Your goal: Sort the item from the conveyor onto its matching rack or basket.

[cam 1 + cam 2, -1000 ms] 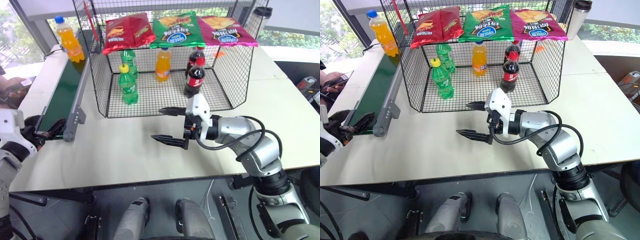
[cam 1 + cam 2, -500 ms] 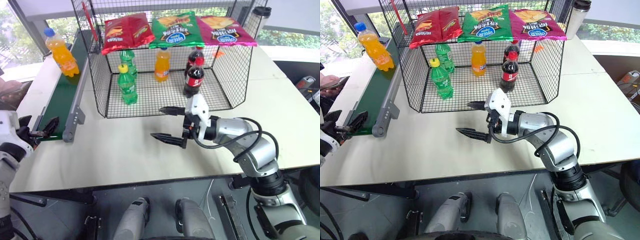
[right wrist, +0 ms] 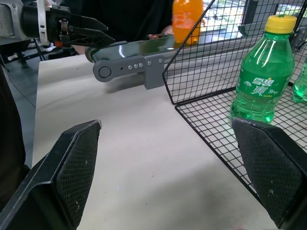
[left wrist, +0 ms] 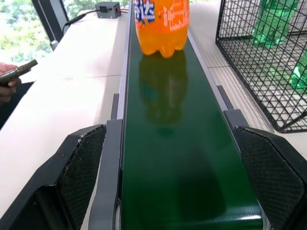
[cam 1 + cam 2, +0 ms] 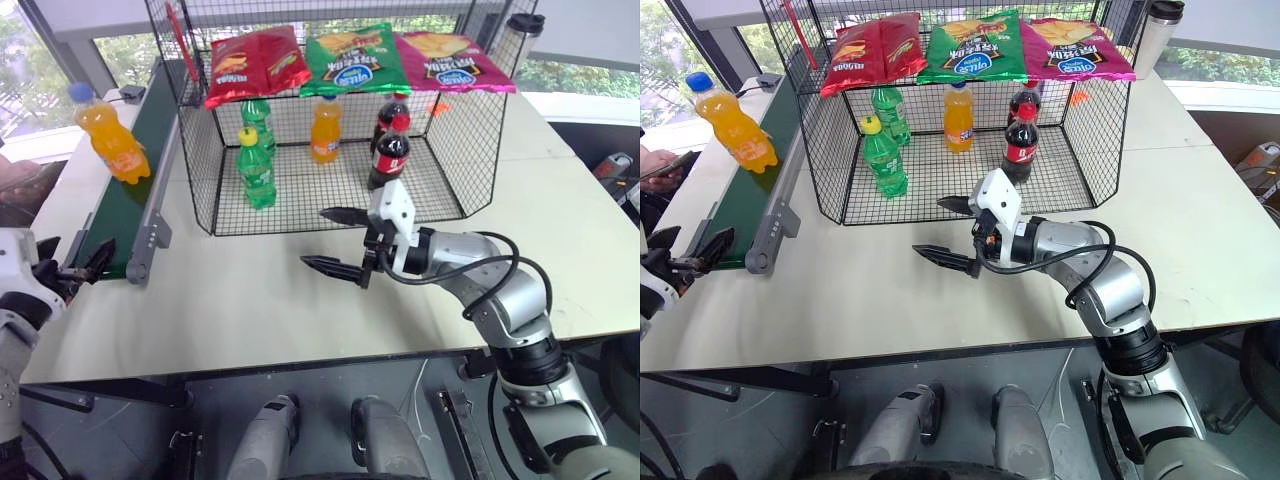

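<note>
A pale counter (image 5: 260, 300) stands before bright windows with greenery behind, and it carries everything in the scene. Nearest, at the counter's front left, the robot's left gripper (image 5: 75, 268) waits at the near end of the conveyor (image 5: 130, 185), its two black fingers spread wide, one on each side of the belt's end, holding nothing. Near the middle of the front edge, the right gripper (image 5: 335, 240) hangs well above the bare counter, pointing toward the left, its fingers equally wide apart and empty. Both arms have stayed where they were over the last second. What has changed is the orange soda bottle with the blue cap (image 5: 107, 135): a second ago it stood at the conveyor's far end, and now it stands upright about halfway along the dark green belt, well short of the waiting left gripper, with clear belt between them. That suggests the belt is carrying it toward the near end, so the grasp is likely close but has not begun. Beyond the right gripper, the black wire cage (image 5: 205, 170) sits along the conveyor's right side toward the counter's far edge. Inside it stand two green bottles (image 5: 256, 170), an orange bottle with a blue cap (image 5: 325, 130) and two cola bottles (image 5: 388, 150); three snack bags (image 5: 355, 58) lie on its flat top. A person's hand with a phone (image 5: 662, 162) shows past the counter's left edge.
</note>
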You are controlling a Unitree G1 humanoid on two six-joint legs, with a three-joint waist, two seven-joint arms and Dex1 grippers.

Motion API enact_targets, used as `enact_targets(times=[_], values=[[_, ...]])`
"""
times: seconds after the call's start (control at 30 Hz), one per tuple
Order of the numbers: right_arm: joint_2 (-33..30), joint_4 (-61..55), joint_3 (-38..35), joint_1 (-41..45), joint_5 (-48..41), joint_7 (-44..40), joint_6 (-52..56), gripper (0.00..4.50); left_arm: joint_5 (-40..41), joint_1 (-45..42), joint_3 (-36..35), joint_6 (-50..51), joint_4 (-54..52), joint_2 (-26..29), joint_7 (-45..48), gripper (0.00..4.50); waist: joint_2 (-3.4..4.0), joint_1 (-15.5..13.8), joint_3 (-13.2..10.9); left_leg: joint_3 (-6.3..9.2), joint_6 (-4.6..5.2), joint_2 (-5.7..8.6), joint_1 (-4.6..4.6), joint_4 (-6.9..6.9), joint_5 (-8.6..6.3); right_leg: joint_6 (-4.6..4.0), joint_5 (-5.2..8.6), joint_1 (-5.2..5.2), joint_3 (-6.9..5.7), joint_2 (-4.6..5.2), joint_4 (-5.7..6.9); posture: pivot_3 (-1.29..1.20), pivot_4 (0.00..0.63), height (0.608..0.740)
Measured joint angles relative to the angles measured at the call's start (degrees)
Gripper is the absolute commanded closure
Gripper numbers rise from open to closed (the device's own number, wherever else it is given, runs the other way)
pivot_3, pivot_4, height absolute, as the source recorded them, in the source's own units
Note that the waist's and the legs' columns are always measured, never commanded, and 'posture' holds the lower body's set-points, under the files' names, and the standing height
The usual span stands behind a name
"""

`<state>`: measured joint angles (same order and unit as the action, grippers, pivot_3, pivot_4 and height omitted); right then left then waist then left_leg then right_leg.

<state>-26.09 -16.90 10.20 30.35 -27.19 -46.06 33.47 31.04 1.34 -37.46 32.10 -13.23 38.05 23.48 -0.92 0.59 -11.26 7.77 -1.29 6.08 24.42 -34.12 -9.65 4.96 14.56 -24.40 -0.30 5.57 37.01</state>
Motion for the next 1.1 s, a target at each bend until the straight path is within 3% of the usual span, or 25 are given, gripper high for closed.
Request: enact_targets(times=[0.77, 0.93, 1.1], values=[[-0.37, 0.39, -0.03, 1.13, 0.07, 0.31, 0.62, 0.02, -2.30, -3.67, 2.95, -2.89, 3.91, -0.60, 0.15, 0.00, 0.00, 0.07, 0.00, 0.00, 0.00, 0.00, 0.00, 0.00, 0.00, 0.01, -0.01, 0.00, 0.00, 0.00, 0.00, 0.00, 0.150, 0.739], [-0.42, 0.44, -0.04, 1.42, 0.11, 0.60, 0.93, 0.00, -1.54, -3.23, 3.54, -3.61, 4.04, -0.63, 3.90, 1.53, 0.00, 0.07, 0.00, 0.00, 0.00, 0.00, 0.00, 0.00, 0.00, 0.01, 0.00, 0.00, 0.00, 0.00, 0.00, 0.00, 0.150, 0.739], [-0.46, 0.44, -0.04, 1.42, 0.46, 0.81, 0.96, 0.00, 2.11, -3.29, 3.13, -2.52, 3.73, -1.09, 6.05, 1.54, -0.04, -0.41, 0.02, 0.01, 0.00, 0.01, 0.00, -0.02, 0.00, 0.00, 0.00, 0.03, 0.00, 0.00, -0.01, 0.00, 0.150, 0.739]])
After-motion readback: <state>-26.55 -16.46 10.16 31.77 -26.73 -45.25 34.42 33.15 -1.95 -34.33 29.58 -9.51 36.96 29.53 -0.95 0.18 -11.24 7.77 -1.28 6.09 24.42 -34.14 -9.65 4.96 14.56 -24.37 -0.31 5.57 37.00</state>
